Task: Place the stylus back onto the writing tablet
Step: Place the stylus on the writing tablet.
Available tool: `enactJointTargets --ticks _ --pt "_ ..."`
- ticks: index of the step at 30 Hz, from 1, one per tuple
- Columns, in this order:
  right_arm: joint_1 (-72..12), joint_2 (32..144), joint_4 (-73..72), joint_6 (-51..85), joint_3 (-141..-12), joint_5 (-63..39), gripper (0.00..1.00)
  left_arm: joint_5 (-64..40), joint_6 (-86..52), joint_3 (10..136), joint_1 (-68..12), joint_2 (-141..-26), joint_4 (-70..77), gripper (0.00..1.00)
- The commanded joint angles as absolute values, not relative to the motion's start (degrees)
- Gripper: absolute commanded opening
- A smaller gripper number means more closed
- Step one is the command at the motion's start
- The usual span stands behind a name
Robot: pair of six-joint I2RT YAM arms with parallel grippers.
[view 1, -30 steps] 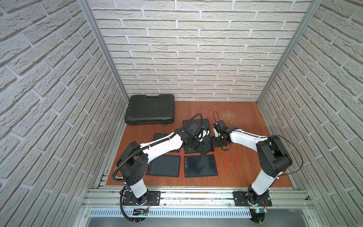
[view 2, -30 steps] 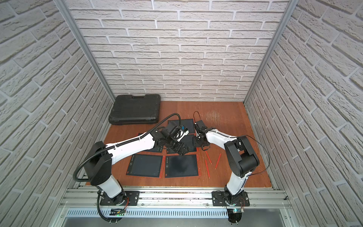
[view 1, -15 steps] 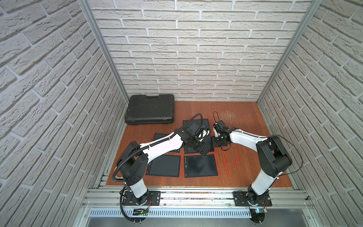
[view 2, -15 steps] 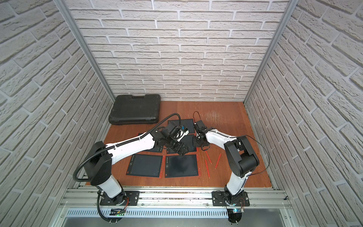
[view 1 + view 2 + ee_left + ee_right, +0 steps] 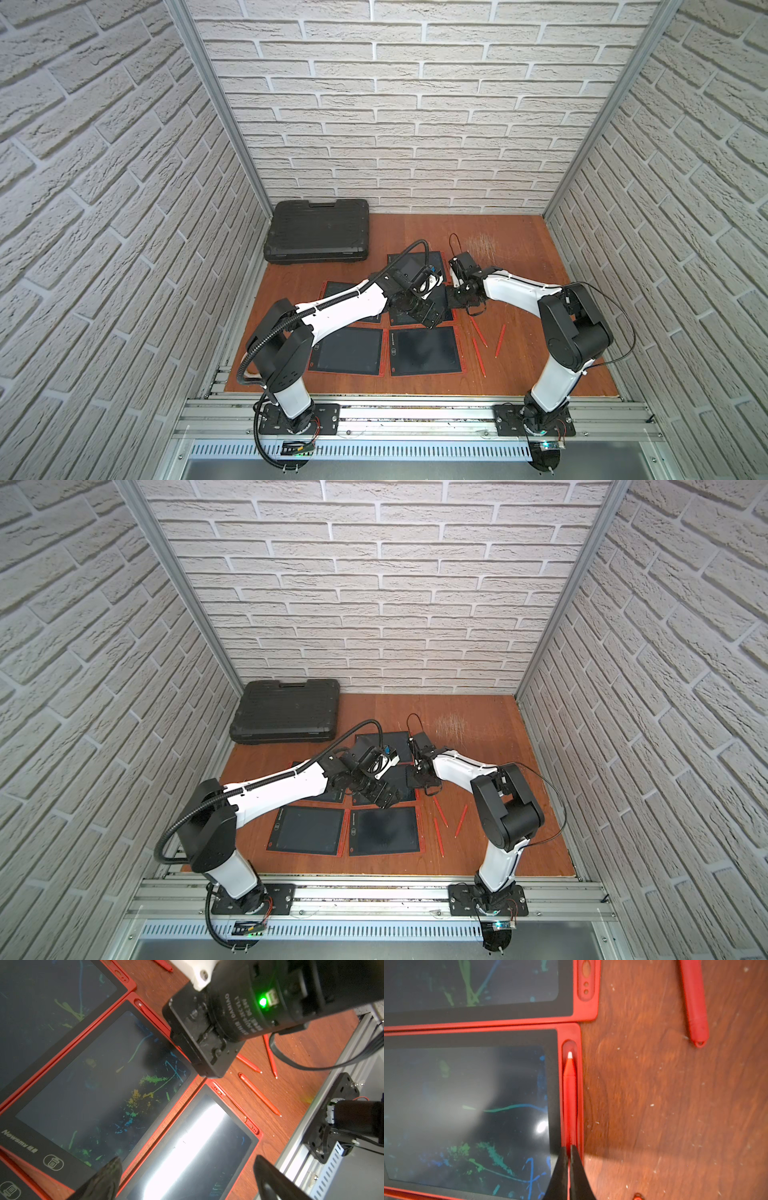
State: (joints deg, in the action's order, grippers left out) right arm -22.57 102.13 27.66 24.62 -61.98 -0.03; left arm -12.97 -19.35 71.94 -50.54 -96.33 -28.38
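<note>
**Stylus laid in the tablet's groove; withdrawal is next**

The stylus (image 5: 569, 1093) is seen lying in the side groove of the writing tablet (image 5: 467, 1095). Its white tip is pointed along the red frame and its body is aligned with the groove. Its rear part is covered by the right hand (image 5: 569, 1150), whose jaws are drawn almost together above it, too narrow for the barrel to be gripped between them. Whether the tips are pressed on the stylus or merely poised just over it cannot be told from the wrist view.

The seating step is judged to be in hand and nearly finished. A straight lift away is called for next, without the stylus being dragged out of the groove.

The left hand (image 5: 187, 1158) is held wide and empty over the neighbouring tablets (image 5: 197, 1142). Other styluses (image 5: 500, 340) are left loose on the tabletop (image 5: 519, 257).
</note>
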Motion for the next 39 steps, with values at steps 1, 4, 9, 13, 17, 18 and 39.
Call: enactJointTargets --ticks 1,4,9,13,17,18,39 --pt "-23.1 103.1 27.9 24.0 -63.7 0.8 0.07 -13.6 -19.8 73.2 -50.8 -96.6 -28.0 0.98" --pt "-23.1 103.6 28.2 23.8 -64.2 1.1 0.07 -13.7 -19.8 73.2 -50.8 -96.6 -28.0 0.98" --pt "-23.4 104.4 28.8 23.5 -64.5 2.2 0.06 -13.8 -19.8 73.3 -50.8 -96.6 -28.1 0.98" --pt "-23.7 105.1 29.2 23.4 -64.3 3.0 0.06 -13.8 -19.9 73.2 -50.8 -96.6 -28.0 0.98" --pt "-24.3 105.9 29.9 23.7 -64.3 4.3 0.05 -13.8 -19.9 73.3 -50.8 -96.7 -28.0 0.98" --pt "-24.4 106.1 30.1 23.7 -64.3 4.4 0.05 -13.8 -19.8 73.3 -50.8 -96.6 -28.0 0.98" --pt "-25.8 109.3 31.5 27.4 -63.6 7.0 0.04 -13.5 -19.6 73.1 -50.8 -96.0 -27.9 0.98"
